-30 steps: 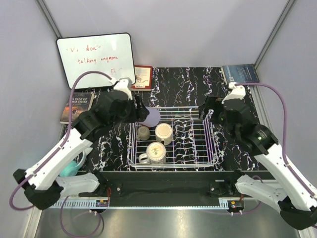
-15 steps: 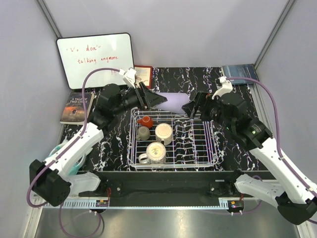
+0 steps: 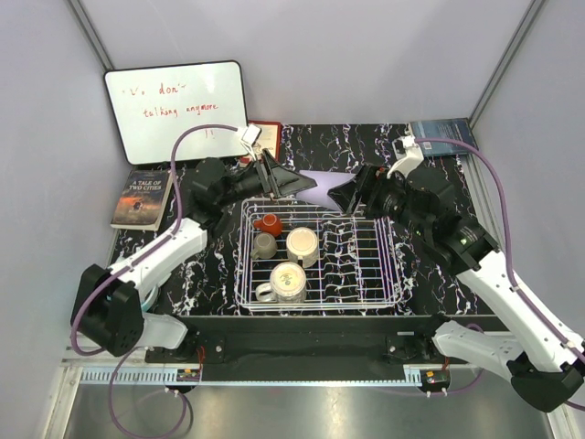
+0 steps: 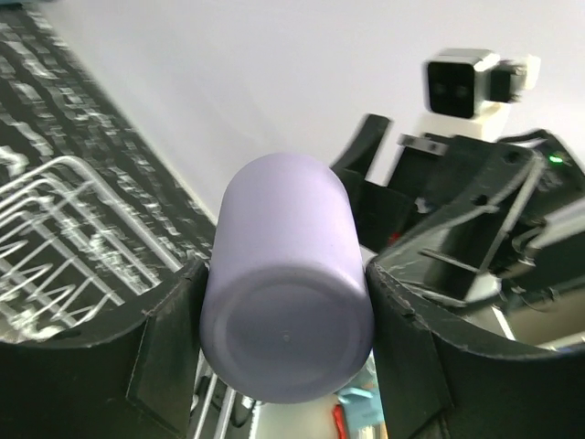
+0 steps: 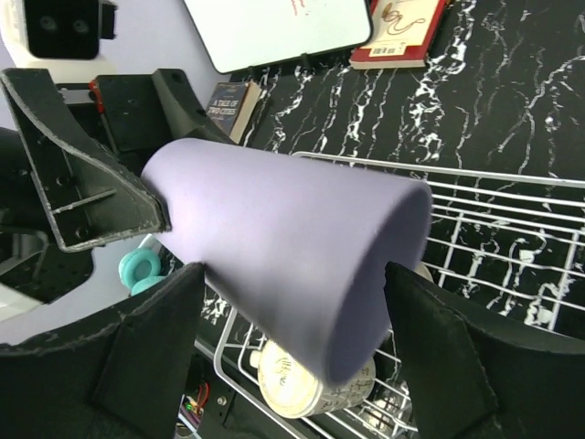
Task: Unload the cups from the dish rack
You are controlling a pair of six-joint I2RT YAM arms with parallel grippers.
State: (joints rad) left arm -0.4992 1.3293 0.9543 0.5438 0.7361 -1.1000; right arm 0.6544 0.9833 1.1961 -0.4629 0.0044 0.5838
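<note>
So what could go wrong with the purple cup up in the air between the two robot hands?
1. The lavender tumbler lies sideways in the air, gripped only by the left tool. The right tool sits open around its other end. If the left lets go too early, the tumbler could fall on the dish rack or hit the orange cup.
2. The two tools are very close together and might bump.

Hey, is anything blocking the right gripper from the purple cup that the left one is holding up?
Nothing visible stands in the way. The lavender tumbler, clamped by the left gripper, lies directly between the right gripper's open jaws. The right wrist view shows one jaw on either side of it.
</note>
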